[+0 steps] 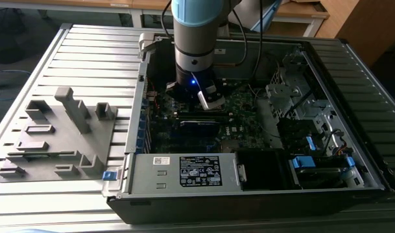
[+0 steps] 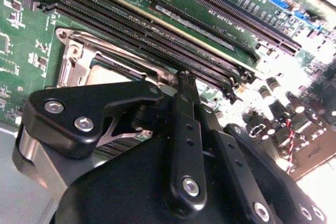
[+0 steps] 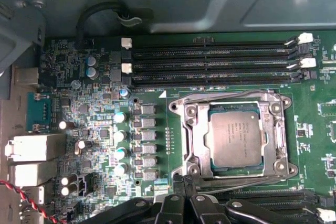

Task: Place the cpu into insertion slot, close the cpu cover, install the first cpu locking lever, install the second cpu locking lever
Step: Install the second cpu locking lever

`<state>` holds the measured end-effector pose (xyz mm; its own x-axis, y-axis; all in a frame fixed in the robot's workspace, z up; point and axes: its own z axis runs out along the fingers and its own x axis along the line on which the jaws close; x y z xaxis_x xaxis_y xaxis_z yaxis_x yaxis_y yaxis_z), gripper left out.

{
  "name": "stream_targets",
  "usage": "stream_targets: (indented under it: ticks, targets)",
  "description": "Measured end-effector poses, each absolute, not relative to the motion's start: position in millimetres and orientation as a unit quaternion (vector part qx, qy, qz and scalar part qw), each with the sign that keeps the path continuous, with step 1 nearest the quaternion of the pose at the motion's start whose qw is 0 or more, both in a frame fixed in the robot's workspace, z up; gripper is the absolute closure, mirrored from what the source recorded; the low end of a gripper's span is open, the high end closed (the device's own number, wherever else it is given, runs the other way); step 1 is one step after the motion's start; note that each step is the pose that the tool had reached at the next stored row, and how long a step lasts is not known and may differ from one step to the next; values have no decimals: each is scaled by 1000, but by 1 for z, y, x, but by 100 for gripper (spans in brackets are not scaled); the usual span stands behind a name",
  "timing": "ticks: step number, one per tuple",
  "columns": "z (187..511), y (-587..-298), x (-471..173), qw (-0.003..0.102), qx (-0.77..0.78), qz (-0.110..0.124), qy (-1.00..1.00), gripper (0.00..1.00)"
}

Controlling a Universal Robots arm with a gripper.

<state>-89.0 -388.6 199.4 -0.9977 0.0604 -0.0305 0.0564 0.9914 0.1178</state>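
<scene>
**Cpu sitting in the slot, cover lying over it**

The arm (image 1: 196, 43) is reaching down into the open case (image 1: 249, 160), and the gripper (image 3: 184, 184) is hanging just beside the edge of the slot (image 3: 234, 136). In the first wrist view the two fingertips are standing close together, with only a thin gap, right at the thin lever wire (image 3: 236, 183) that is running along the slot's edge. If they are pinching this wire, I cannot tell.

The cpu (image 3: 234, 139) is lying flat inside the slot. It is showing a dull grey square top with small print, and a green border around it. The cover (image 3: 189, 129), a silver frame with a big square opening, is lying down around the cpu.

Taking the slot as the middle of the dial in the first wrist view, the long black memory slots (image 3: 210, 64) are lying at 12 o'clock and the gripper at 7 o'clock. In the second wrist view the fingers (image 2: 186, 108) are pointing toward the cover (image 2: 79, 61).
</scene>
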Motion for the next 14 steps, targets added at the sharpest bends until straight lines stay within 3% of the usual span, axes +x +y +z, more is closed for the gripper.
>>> stream_targets:
  ticks: [14]
  targets:
    - [199,-391,-89,17,29,59,998,89]
